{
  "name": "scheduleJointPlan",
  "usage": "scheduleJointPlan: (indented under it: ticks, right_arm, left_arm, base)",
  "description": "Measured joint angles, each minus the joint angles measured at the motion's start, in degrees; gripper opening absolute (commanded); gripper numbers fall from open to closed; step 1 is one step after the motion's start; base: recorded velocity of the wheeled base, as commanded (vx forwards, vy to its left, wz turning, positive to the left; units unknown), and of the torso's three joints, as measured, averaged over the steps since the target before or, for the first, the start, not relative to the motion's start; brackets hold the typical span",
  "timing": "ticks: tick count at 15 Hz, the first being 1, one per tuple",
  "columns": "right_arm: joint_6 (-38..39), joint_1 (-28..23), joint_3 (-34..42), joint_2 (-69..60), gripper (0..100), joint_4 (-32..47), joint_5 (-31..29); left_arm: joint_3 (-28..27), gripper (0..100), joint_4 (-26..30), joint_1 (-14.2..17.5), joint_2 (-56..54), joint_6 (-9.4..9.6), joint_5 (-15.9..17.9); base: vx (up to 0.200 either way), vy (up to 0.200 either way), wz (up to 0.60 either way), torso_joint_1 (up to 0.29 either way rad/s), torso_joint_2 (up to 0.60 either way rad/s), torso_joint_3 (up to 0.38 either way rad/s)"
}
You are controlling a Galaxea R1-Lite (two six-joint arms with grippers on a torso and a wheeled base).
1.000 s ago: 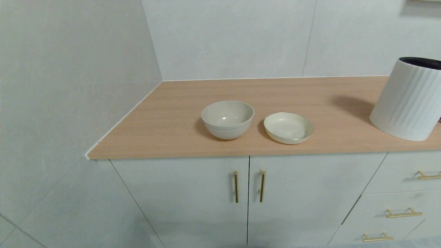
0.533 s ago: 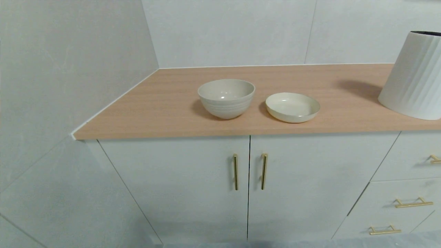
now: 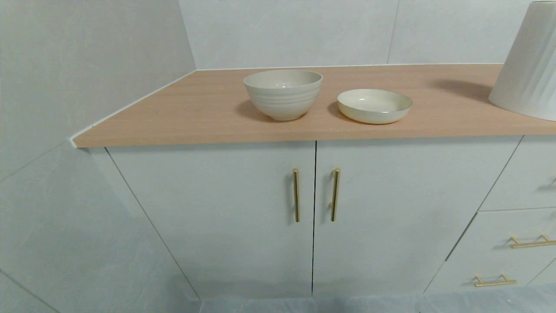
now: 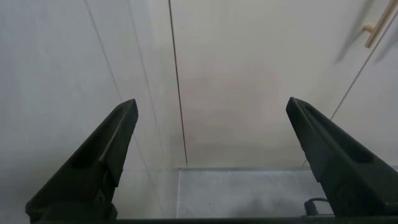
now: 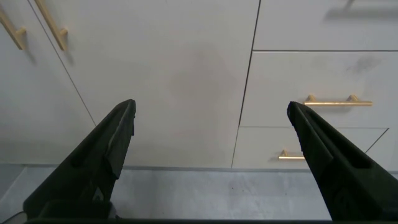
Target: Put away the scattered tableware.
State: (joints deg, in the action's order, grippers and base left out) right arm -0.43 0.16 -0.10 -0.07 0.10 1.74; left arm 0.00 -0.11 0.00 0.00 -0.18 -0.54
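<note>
Bowl (image 3: 283, 93): deep, ribbed, pale grey-beige. It is sitting upright on the countertop (image 3: 195, 115), near the front edge and above the left cabinet door (image 3: 208, 208).
Dish (image 3: 374, 105): shallow and cream. It is lying just beside the bowl on its right, with a narrow gap between them, above the right cabinet door (image 3: 391, 208).
Left gripper (image 4: 211, 109): it is hanging low before the white cabinet front with its two dark fingers spread wide, gripping nothing. A vertical panel seam is showing between them.
Right gripper (image 5: 210, 107): it is also hanging low, facing the cabinet front near the drawers (image 5: 317, 87), fingers spread wide and holding nothing.
Cabinet doors: both are standing closed under the countertop, each carrying one vertical gold handle (image 3: 296, 195) beside the centre seam.
Drawers: stacked to the right of the doors, they are showing horizontal gold pulls (image 3: 527, 242) – all are sitting flush.
Ribbed container (image 3: 527, 65): white and tall. It is standing on the countertop at the far right, well apart from the dish.
</note>
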Motion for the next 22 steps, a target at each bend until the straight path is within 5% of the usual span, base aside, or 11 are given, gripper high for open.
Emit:
scheduleJointPlan:
  ticks: [12,15,19,22]
  right_arm:
    - [0.02,0.05,0.0,0.0,100,-0.1,-0.38]
    - [4.78,0.05,-1.88,0.0,100,-7.01,0.24]
    - [6.06,0.0,-2.33,0.05,100,-5.73,6.79]
    - [6.03,0.26,-5.85,2.18,100,0.79,17.08]
  left_arm:
    - [0.0,100,0.04,0.0,0.0,0.02,0.02]
    - [0.0,100,0.04,0.0,0.0,0.0,0.02]
    - [0.0,100,0.06,0.05,0.0,0.02,0.05]
    - [0.0,100,0.06,0.05,0.0,0.02,0.02]
  base:
    - [0.0,0.0,0.0,0.0,0.0,0.0]
    - [0.0,0.0,0.0,0.0,0.0,0.0]
    - [0.0,0.0,0.0,0.0,0.0,0.0]
    - [0.0,0.0,0.0,0.0,0.0,0.0]
